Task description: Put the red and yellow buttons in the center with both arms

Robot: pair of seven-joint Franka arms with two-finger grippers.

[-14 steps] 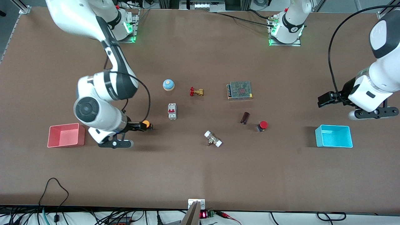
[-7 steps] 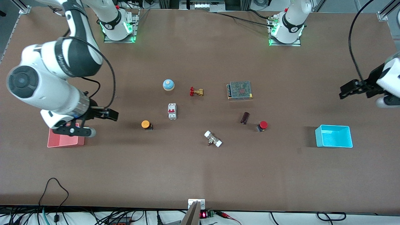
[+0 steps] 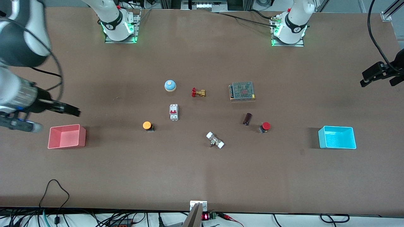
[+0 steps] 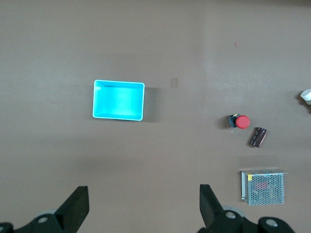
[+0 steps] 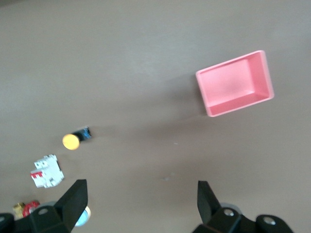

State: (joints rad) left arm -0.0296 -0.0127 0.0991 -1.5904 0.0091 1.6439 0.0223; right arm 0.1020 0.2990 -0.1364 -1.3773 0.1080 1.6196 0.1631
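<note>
Buttons, yellow (image 3: 146,125) and red (image 3: 265,126), lie apart; right gripper (image 3: 71,110) open, nearer yellow; left gripper (image 3: 377,74) open, nearer red.

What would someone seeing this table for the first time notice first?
Probably the two bright bins: a pink bin at the right arm's end of the table and a cyan bin at the left arm's end. Between them, the yellow button and red button rest among small hardware. The right gripper and left gripper hang open above the table's ends.
</note>
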